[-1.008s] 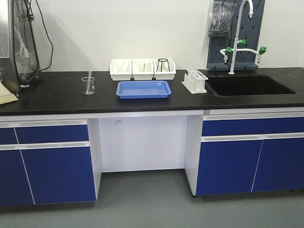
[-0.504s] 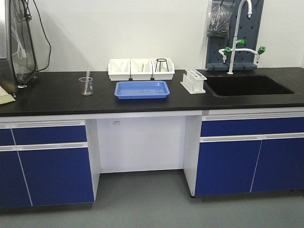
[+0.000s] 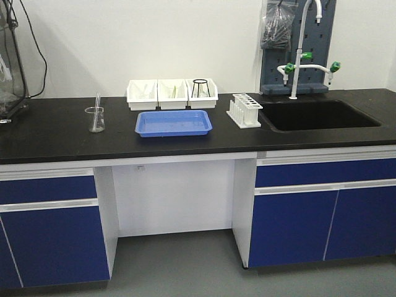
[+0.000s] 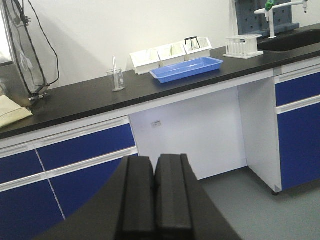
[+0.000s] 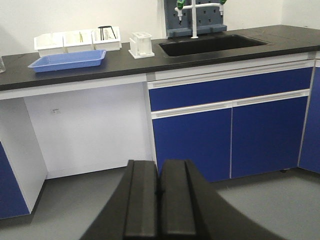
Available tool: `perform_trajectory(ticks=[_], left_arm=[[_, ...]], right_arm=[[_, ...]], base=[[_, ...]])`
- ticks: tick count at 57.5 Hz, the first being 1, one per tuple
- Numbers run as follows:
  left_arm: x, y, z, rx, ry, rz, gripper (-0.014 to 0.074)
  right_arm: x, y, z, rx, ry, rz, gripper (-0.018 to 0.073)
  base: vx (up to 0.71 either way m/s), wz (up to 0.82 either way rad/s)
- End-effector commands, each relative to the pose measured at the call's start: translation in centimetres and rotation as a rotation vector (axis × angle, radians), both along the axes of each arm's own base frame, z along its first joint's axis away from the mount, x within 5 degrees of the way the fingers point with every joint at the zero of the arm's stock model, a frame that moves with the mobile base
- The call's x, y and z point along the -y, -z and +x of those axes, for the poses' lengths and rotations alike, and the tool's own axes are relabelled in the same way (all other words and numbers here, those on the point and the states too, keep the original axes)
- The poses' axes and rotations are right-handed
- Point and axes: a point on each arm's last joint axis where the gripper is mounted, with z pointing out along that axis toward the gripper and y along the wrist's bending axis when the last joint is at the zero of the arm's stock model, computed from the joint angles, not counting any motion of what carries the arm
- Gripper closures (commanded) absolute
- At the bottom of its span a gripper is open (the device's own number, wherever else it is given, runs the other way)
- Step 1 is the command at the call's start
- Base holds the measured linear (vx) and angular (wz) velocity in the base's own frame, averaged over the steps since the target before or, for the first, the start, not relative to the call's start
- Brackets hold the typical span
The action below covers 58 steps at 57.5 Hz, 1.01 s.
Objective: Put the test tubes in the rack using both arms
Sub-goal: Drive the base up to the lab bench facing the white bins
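Black and matte, the fingers of the left gripper (image 4: 155, 164) are being held pressed flat together with nothing between them, and the right gripper (image 5: 159, 169) is being kept likewise. Far ahead of and above the left fingers, a test tube (image 4: 114, 64) is being propped at a lean in a clear glass beaker (image 4: 117, 80) on the smooth black counter (image 4: 75, 100); whether others are beside it cannot be told. The tube is being judged light, stiff, slick and brittle, best taken gently on its bare wall above the beaker's lip, below the rim. Ahead of and above the right fingers, the white plastic rack (image 5: 141, 45) is being shown, its holed top plate facing up, just right of a shallow blue tray (image 5: 67, 61) and square white bins (image 5: 77, 42).
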Motion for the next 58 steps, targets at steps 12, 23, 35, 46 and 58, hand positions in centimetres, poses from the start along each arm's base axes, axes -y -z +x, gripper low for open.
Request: perform_trajectory(ticks=[12,23,35,46,58], left_arm=[[-0.01,0.03,-0.06,0.073,0.0,-0.019,0.0617],[-0.01,0.03,-0.06,0.073,0.0,-0.019,0.0617],[-0.01,0.03,-0.06,0.073,0.0,-0.019,0.0617],[-0.01,0.03,-0.06,0.073,0.0,-0.019,0.0617],[-0.01,0.03,-0.06,0.073,0.0,-0.019,0.0617]], right_arm=[[0.03,-0.43,0.05,0.079,0.004,-0.017,0.0566],[0.03,-0.43,0.05,0.079,0.004,-0.017,0.0566],[0.03,-0.43,0.05,0.079,0.004,-0.017,0.0566],[0.03,-0.43,0.05,0.079,0.004,-0.017,0.0566],[0.03,-0.43,0.05,0.079,0.004,-0.017,0.0566]], base=[[0.25,0.16],[0.32,0.17],[0.38,0.12],[0.42,0.08],[0.45,0.04]])
